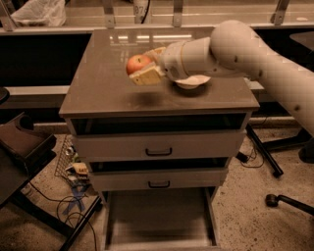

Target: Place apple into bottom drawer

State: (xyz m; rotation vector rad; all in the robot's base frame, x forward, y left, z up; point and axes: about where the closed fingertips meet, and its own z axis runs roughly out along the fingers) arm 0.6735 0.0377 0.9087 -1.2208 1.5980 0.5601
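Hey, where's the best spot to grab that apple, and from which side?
Across its widest middle, coming in level from the side. The apple is round and smooth, so opposite flanks give the surest hold. The claw grips it that way now, held above the cabinet top, with the bottom drawer open below.

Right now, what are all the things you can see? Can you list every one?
apple: one, red-orange, held above the cabinet top
bowl: one, white, on the cabinet top, mostly hidden behind the arm
cabinet: one, brown top, in the middle
upper drawers: two, grey with black handles, under the top
bottom drawer: one, grey, pulled open at the floor
plastic bag: one, whitish, back left
cables: a tangle, dark, on the floor at left
arm: one, white, reaching in from the right
gripper: one, tan fingers, shut on the apple above the cabinet top
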